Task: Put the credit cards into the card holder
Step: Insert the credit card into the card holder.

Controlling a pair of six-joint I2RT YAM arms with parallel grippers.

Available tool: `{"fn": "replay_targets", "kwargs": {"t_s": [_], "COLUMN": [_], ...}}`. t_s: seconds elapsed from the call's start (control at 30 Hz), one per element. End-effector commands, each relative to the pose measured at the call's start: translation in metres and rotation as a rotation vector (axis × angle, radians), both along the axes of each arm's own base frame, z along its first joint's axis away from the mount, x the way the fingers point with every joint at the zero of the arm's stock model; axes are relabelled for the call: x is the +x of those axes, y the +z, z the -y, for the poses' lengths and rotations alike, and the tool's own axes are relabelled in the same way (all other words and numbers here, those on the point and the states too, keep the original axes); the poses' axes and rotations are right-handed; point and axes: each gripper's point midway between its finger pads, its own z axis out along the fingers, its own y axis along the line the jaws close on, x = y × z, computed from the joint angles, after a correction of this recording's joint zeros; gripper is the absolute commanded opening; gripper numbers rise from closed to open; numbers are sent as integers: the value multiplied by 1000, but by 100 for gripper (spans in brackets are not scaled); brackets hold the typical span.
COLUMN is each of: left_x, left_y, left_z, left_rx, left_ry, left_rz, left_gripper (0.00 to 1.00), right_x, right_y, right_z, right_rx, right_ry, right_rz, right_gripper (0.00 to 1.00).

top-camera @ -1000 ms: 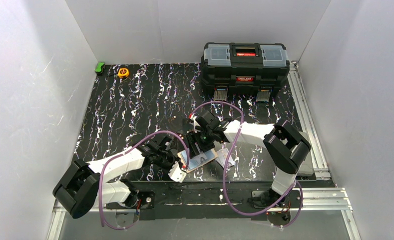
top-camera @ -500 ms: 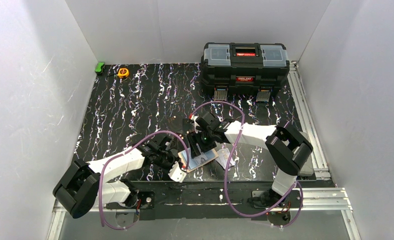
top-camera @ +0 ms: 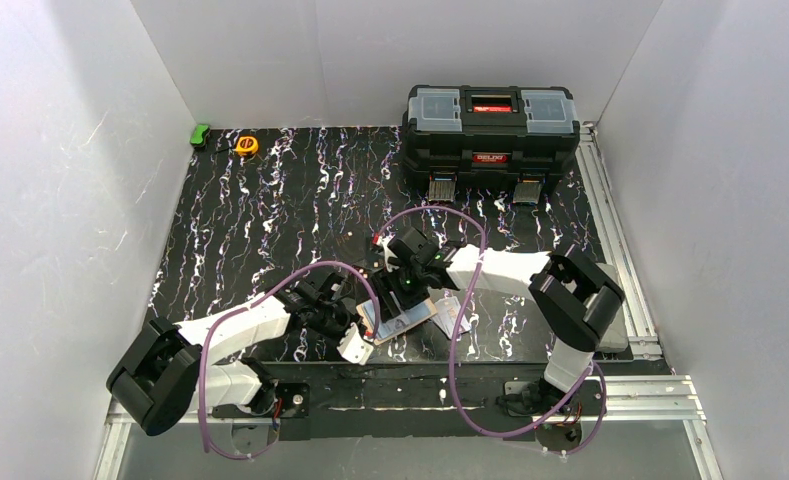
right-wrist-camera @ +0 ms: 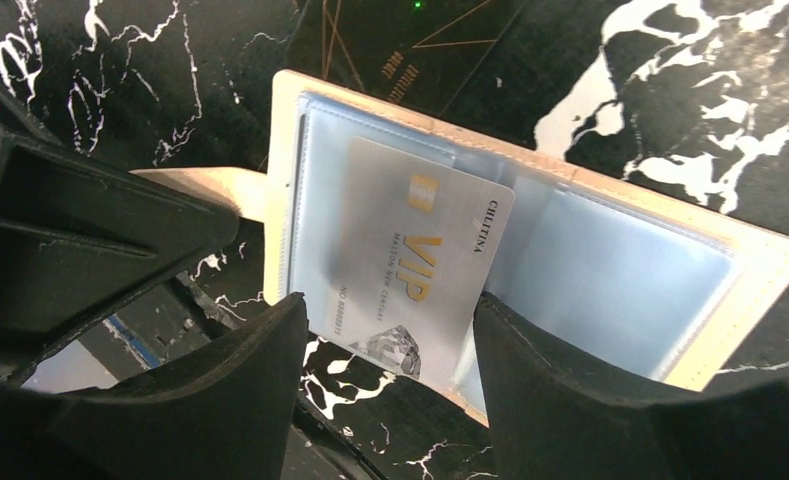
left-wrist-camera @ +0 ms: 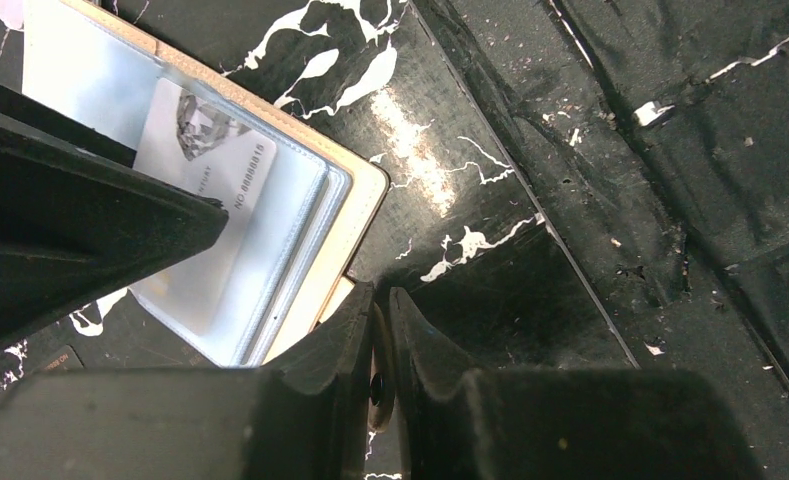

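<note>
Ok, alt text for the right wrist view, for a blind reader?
A silver VIP card is partly slid into a clear sleeve of an open cream card holder on a black marbled table, the right arm's jaws open over the card. At left, the other arm's jaws pinch the holder's tab.

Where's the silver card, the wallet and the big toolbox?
silver card (right-wrist-camera: 410,270), right wrist view, its printed face.
wallet (right-wrist-camera: 770,266), right wrist view, beige corner rim.
toolbox (top-camera: 490,122), top view, its lid.
</note>
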Motion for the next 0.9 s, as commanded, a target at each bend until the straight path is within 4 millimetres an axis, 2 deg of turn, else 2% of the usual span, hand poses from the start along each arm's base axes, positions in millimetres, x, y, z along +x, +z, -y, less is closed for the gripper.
{"fn": "replay_targets", "kwargs": {"t_s": [0.0, 0.67, 0.77, 0.87], "left_x": [-8, -7, -7, -7], "left_y": [-1, -5, -5, -4], "left_z": [2, 0, 0, 1], "left_rx": [-11, -8, -11, -14], "left_ry": [-15, -19, -21, -25], "left_rz": [-37, -16, -15, -9], "left_gripper": [11, 10, 10, 10], "right_x": [-13, -28, -28, -21], "right_y": [3, 18, 20, 19], "right_z": [-12, -45, -46, -40], "right_rx": [50, 206, 200, 170], "right_ry": [73, 262, 274, 239], "right_rz": [-32, -62, -54, -12], "right_gripper": [68, 66, 67, 68]}}
